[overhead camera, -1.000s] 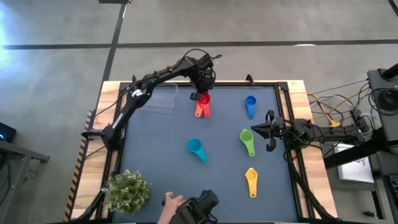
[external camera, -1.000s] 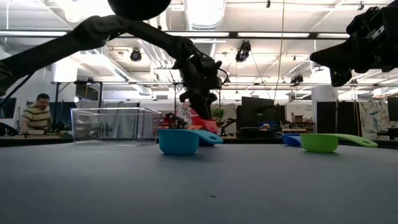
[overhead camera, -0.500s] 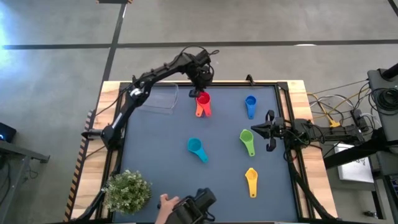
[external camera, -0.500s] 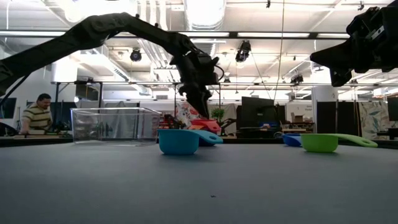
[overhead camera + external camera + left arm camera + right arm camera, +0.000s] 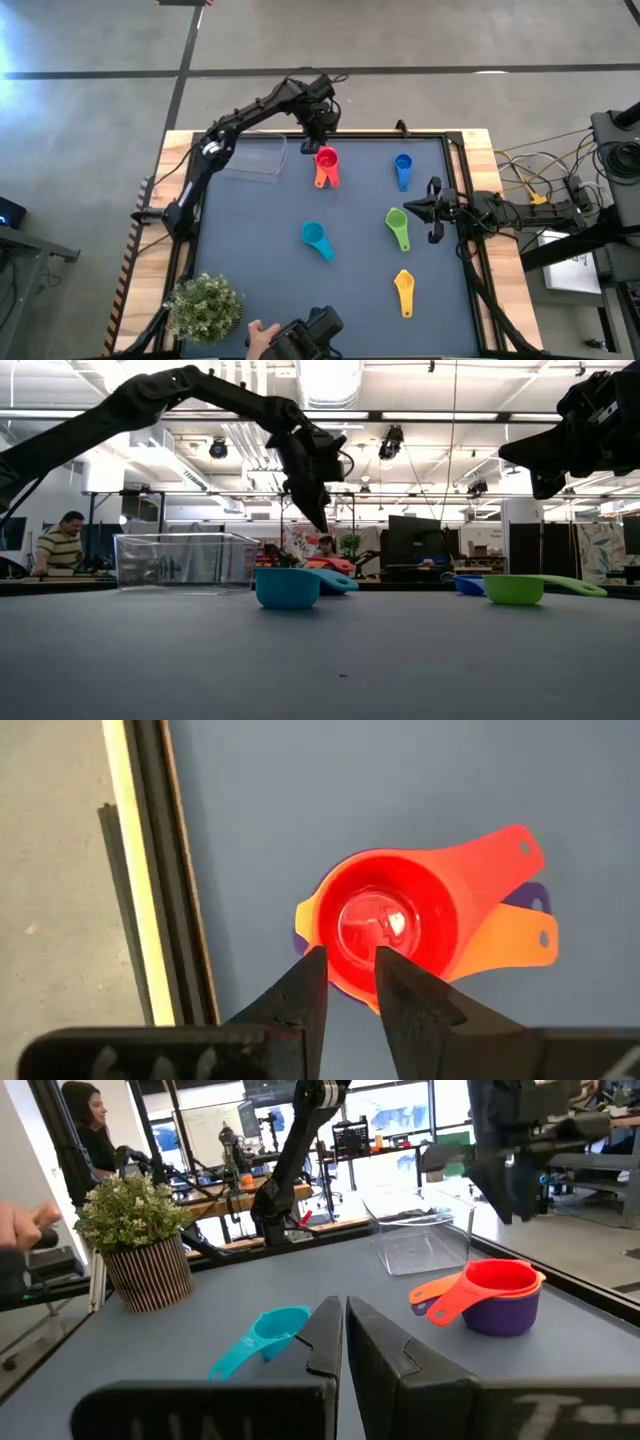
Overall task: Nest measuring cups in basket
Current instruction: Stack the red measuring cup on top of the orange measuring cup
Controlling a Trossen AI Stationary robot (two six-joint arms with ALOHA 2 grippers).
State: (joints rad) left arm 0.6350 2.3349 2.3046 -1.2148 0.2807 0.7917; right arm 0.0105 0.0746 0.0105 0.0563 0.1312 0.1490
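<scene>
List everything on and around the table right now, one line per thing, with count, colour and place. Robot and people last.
Stacked cups: three, red in orange in purple, far middle of table.
Blue cup: one, far right.
Green cup: one, right of centre.
Teal cup: one, centre.
Yellow cup: one, near right.
Basket: one, clear, empty, far left.
Plant: one, green, near left corner.
Table: one, blue-grey top.
Left gripper: empty, raised above the stack.
Right gripper: shut, empty, at the right edge.
Hand: a person's, near edge.
</scene>
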